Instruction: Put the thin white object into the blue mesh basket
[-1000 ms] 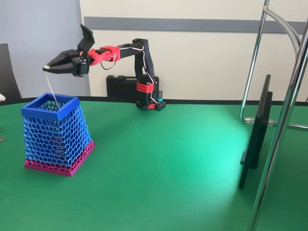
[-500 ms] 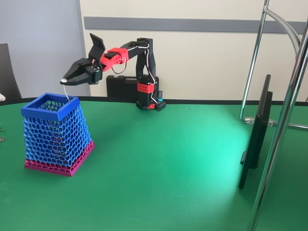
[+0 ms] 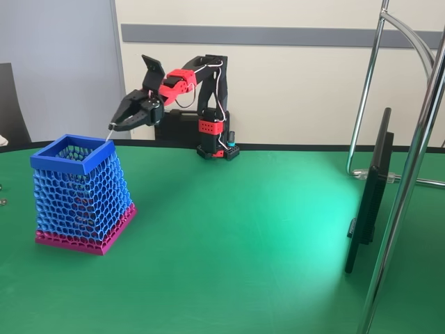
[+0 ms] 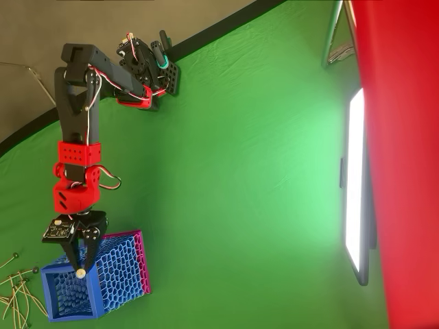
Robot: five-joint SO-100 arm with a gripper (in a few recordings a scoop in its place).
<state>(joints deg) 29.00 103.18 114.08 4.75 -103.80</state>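
gripper [image 3: 113, 126] pinches the stick [image 3: 108, 135] by its top | stick hangs at the back rim of the basket [image 3: 50, 160]; move over the hole's middle, then let go

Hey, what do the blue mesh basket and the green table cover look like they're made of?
The blue mesh basket looks like rigid matte plastic, possibly 3D-printed: uniform honeycomb cells, solid rim. The green table cover looks like cloth or felt: soft sheen, faint wrinkles in the overhead view.
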